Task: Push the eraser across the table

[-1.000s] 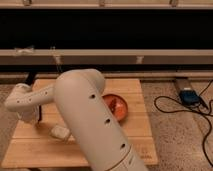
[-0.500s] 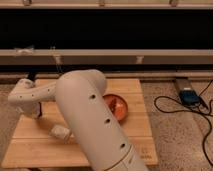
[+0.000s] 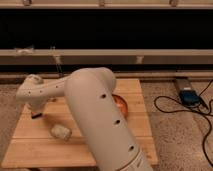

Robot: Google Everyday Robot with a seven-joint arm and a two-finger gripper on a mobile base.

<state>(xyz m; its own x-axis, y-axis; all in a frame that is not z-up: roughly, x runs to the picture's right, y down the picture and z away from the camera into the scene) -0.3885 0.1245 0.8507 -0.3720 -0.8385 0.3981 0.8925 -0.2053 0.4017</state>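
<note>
Gripper at the table's left side, push not finished

No eraser can be made out on the table [image 3: 30, 150]. The gripper [image 3: 36, 109] hangs low over the left side. Most of the table is still to cross, I judge.

We see the gripper [image 3: 36, 112] low over the table's [image 3: 30, 145] left side, a lump [image 3: 61, 132] nearer, perhaps a bowl [image 3: 121, 105] right behind the arm [image 3: 100, 120].

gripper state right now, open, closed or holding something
Gripper: low over the left side of the table, beyond the pale lump; open or closed cannot be told.
</note>
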